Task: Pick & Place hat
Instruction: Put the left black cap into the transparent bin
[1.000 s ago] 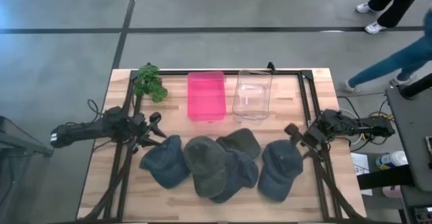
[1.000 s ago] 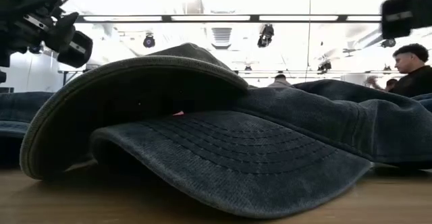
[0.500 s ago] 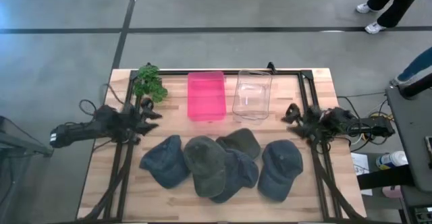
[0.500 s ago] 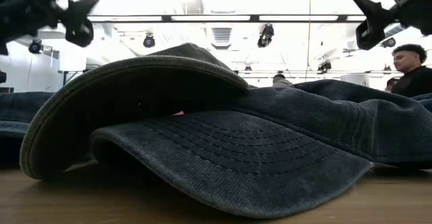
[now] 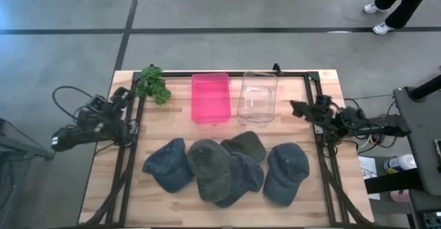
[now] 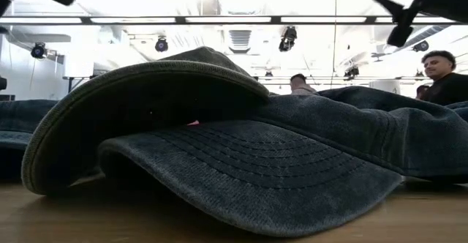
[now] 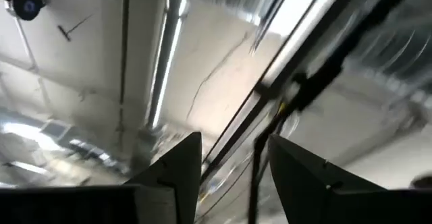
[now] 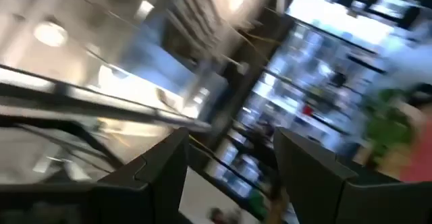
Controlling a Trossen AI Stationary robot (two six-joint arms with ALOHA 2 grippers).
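Since a second ago both arms have pulled away from the hats and lifted toward the desk's side edges. The left claw [image 5: 122, 96] now sits at the left edge near the far-left corner, beside the green plant [image 5: 153, 84]; the right claw [image 5: 300, 109] sits at the right edge, just beside the clear bin [image 5: 258, 96]. Both have their fingers spread and grip nothing, as the wrist views confirm: the left claw's fingers [image 7: 172, 177] and the right claw's fingers [image 8: 152, 177] stand apart with only blurred room between them.

The hats have not moved. Five lie in a row along the near half of the desk [image 5: 103, 187]: a blue hat [image 5: 169, 163] nearest the left edge, an olive hat [image 5: 209, 168], a blue one [image 5: 242, 177] partly under it, another olive one [image 5: 247, 143] behind, and a blue hat [image 5: 285, 170] nearest the right edge. The pink bin [image 5: 210, 97] stands beside the clear one at the far edge.

No writing or brand can be read anywhere.

Only the low view shows a hat's stitched brim [image 6: 241, 181] close up and a person's face; only the high view shows the bins.
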